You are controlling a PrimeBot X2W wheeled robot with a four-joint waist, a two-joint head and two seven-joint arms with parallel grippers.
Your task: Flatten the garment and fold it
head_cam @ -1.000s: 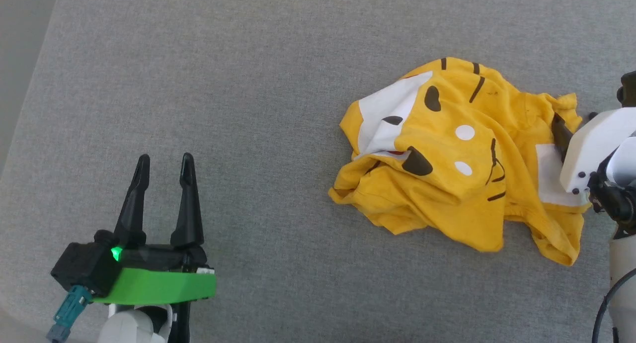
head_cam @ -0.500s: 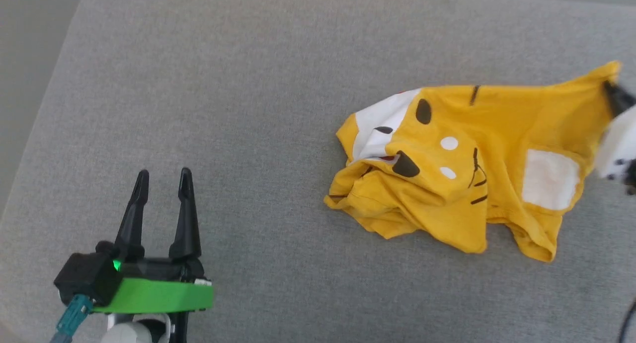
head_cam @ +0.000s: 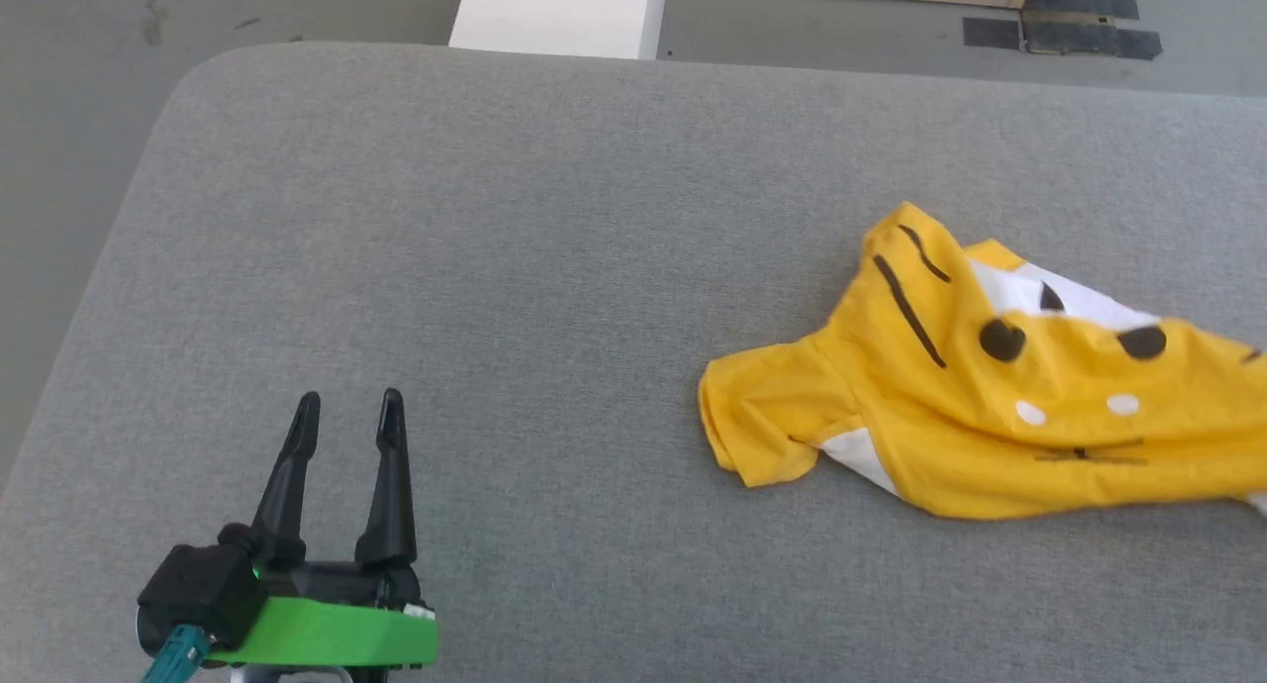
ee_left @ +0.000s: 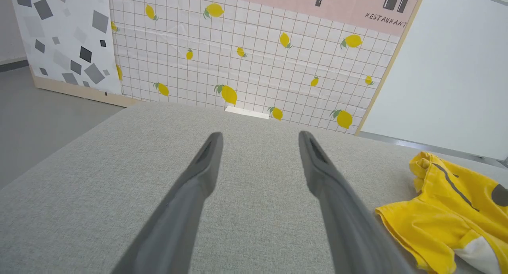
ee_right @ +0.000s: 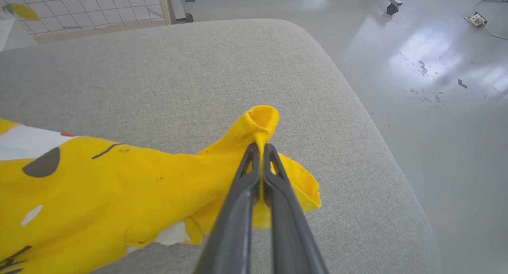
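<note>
Near the right edge of the bench point(head_cam: 495, 218) lies the garment point(head_cam: 1000, 406), crumpled. Our right gripper point(ee_right: 260, 147) pinches a fold of its edge between closed fingers point(ee_right: 236, 202). Our left gripper point(head_cam: 350, 398) hovers near the front left corner, fingers spread. We judge that flattening is in hand; next, the right gripper must let go and take the garment again.

The garment point(head_cam: 990, 406) is lying rumpled at the table's point(head_cam: 495, 218) right. The left gripper point(head_cam: 350, 398) is holding its fingers spread, well apart from it.
</note>
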